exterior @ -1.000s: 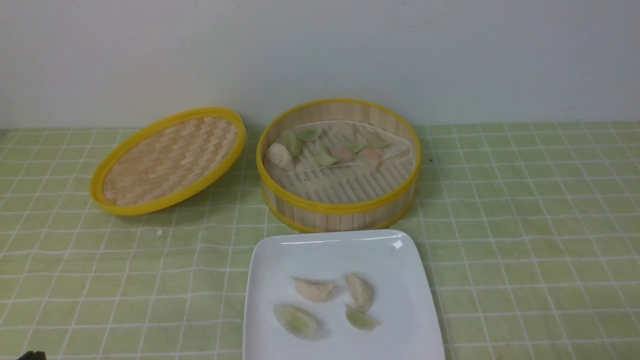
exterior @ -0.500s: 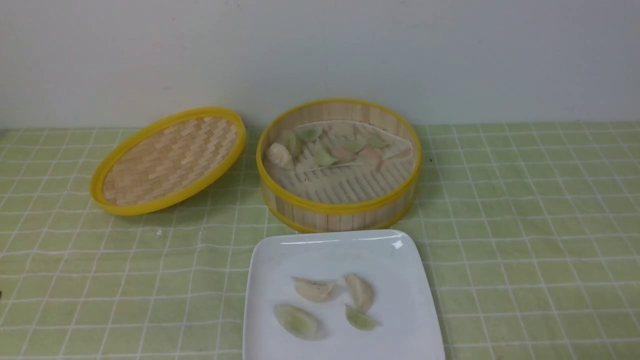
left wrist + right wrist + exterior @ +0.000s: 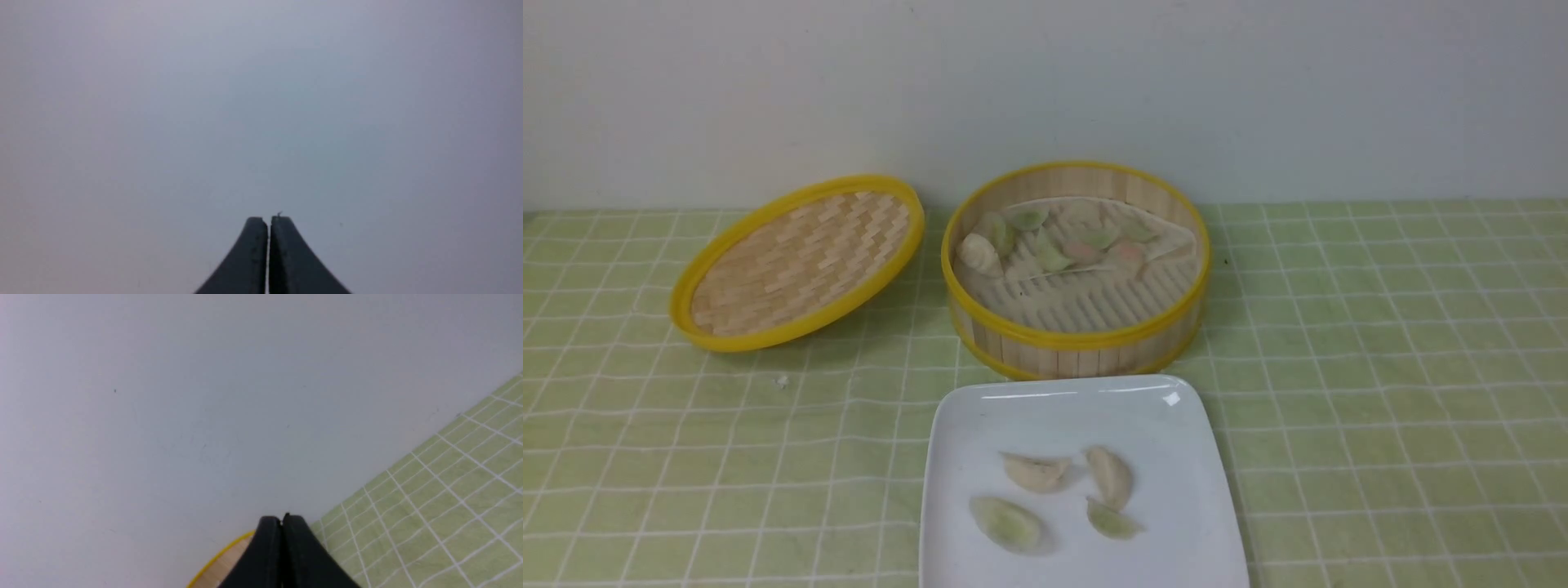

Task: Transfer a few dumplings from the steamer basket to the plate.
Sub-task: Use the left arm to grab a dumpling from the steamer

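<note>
The green checked tabletop [image 3: 1380,367] carries a round, yellow-rimmed bamboo steamer basket [image 3: 1078,339] with cream, green and pink crescent dumplings [image 3: 1054,241] bunched at its far side. A woven yellow-rimmed lid [image 3: 796,261] lies to its left. Just in front of the basket is the glossy white square plate [image 3: 1176,457], holding four more. One cream dumpling [image 3: 1035,472] lies crosswise, another cream one [image 3: 1111,476] runs near-to-far, and two green dumplings [image 3: 1006,523] [image 3: 1111,519] lie slantwise. The left tool [image 3: 268,220] and the right tool [image 3: 282,518] are closed tight and hold nothing.

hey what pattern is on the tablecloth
Light green with a white grid of squares on the tablecloth; clearest in the front view.
</note>
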### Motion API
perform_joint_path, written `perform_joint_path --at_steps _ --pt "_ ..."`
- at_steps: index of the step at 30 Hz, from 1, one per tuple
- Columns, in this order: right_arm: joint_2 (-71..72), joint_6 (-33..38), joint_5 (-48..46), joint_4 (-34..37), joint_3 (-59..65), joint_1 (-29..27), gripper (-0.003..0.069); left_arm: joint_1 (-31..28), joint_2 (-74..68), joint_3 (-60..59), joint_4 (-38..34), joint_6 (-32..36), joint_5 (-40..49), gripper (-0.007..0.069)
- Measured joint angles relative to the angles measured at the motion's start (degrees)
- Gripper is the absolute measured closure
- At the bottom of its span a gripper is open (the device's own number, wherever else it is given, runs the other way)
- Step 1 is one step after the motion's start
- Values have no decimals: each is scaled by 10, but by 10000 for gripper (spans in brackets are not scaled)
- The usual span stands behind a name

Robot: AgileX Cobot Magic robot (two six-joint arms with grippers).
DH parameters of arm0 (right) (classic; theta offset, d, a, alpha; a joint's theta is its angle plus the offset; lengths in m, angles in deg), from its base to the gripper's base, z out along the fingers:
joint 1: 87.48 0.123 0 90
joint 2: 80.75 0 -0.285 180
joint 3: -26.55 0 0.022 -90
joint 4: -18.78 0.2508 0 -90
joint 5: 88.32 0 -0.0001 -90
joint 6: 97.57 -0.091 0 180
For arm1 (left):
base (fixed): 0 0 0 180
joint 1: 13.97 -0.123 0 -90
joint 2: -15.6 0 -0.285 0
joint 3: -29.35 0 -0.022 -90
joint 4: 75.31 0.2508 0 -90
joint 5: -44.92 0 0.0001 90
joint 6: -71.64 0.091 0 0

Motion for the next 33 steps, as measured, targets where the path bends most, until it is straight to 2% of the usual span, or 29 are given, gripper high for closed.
perform_joint_path --at_steps 4,7,9,11,18,19,23,27,33 --pt "0 -1 6 13 0 0 673 1 -116 143 0 25 222 631" --pt "0 -4 13 17 0 0 673 6 -245 266 -19 106 422 631" --pt "0 -1 -14 17 -9 0 673 6 -317 321 -37 151 509 631" --pt "0 22 -90 1 -58 3 673 7 -410 374 -54 198 577 631" --pt "-112 105 -327 -48 -249 7 673 7 -611 477 -79 261 623 631" --pt "-163 128 -392 -57 -296 7 673 7 -655 504 -85 273 630 631" --pt "-291 201 -536 -70 -409 7 673 7 -756 578 -93 329 636 631" --pt "-388 247 -594 -73 -496 7 673 7 -840 648 -99 385 636 631" --pt "-476 255 -625 -73 -564 7 673 18 -943 735 -125 447 636 631"
